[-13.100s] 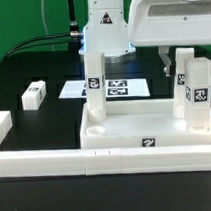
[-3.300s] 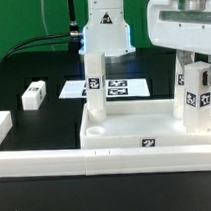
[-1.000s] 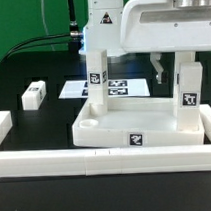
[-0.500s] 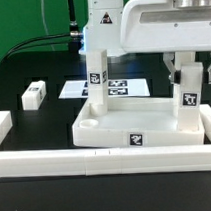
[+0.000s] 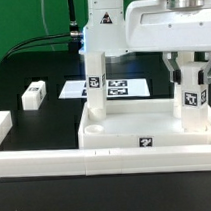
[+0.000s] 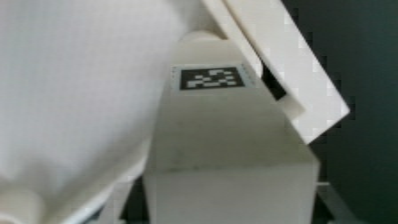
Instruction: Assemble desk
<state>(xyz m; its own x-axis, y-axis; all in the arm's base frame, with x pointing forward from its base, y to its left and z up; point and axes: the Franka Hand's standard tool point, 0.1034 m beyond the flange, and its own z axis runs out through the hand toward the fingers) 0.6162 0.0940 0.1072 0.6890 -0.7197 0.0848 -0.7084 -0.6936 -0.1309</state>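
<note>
The desk slab [image 5: 116, 143], a white tray with a raised rim and a tag on its front wall, lies near the front rail. Three white tagged legs stand upright in it: the left leg [image 5: 94, 79], the right leg and one behind the right leg [image 5: 191, 101]. My gripper [image 5: 189, 71] has come down from above over the top of the right leg, one finger on each side, shut on it. In the wrist view the right leg [image 6: 222, 170] with its tag fills the space between the fingers of my gripper [image 6: 224, 202], with the slab [image 6: 71, 90] behind it.
A loose white leg [image 5: 33, 93] lies on the black table at the exterior view's left. The marker board [image 5: 123, 89] lies behind the slab. A long white border rail [image 5: 56, 162] runs along the front, with a short one [image 5: 2, 127] at the left.
My gripper has come down and closed round the top of the right leg. The slab with all three legs has shifted slightly toward the exterior view's right.
</note>
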